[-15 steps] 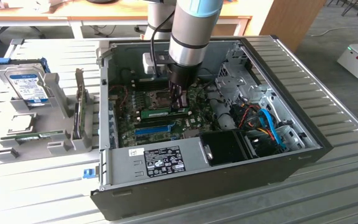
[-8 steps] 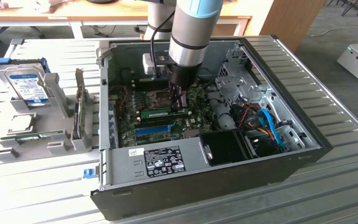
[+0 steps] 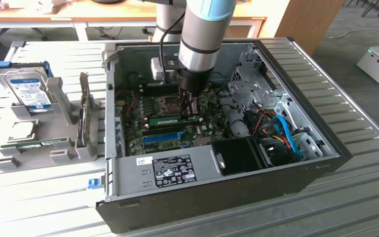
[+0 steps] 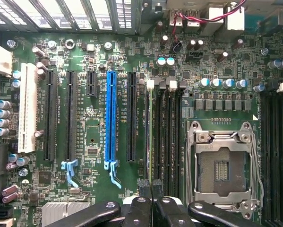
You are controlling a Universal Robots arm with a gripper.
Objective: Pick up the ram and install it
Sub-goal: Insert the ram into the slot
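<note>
Grey slatted counter underneath, wooden desks at the back. On the counter, an open computer case lying on its side, motherboard facing up. Beside the case, toward the exterior view's left, a grey holder with a hard drive standing in it. Arm down into the case from above. Tool low over the board, fingers drawn almost together and pinching the ram by its upper edge. Ram upright on its long edge, green face toward the exterior camera, stretching from the tool toward the exterior view's left. From the wrist camera: tool with fingertips squeezed onto the ram, seen edge-on as a thin pale line running away from them. Lies along the black memory slots, on their side toward the blue slot, with the empty processor socket on the far side of those slots. Cannot tell whether seated in a slot or held just above it.
</note>
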